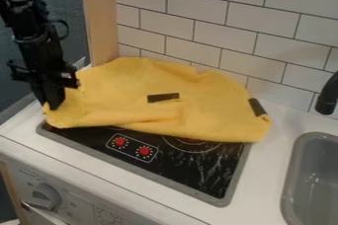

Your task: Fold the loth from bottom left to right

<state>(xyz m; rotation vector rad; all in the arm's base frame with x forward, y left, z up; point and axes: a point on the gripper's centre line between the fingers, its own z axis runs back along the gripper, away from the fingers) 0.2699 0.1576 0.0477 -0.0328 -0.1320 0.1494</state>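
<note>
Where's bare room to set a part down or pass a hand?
White countertop between the black glass cooktop and grey sink; also the cooktop's front right. A narrower strip runs along the cooktop's front edge. Crowded: left end, where the black gripper meets the yellow cloth.

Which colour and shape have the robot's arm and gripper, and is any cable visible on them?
The arm is black, built from blocky, jointed segments with an uneven outline. A thin black loop, which looks like a cable, curves out from its side. The gripper is black too, narrow and long, with small parts sticking out on both sides at its top.
</note>
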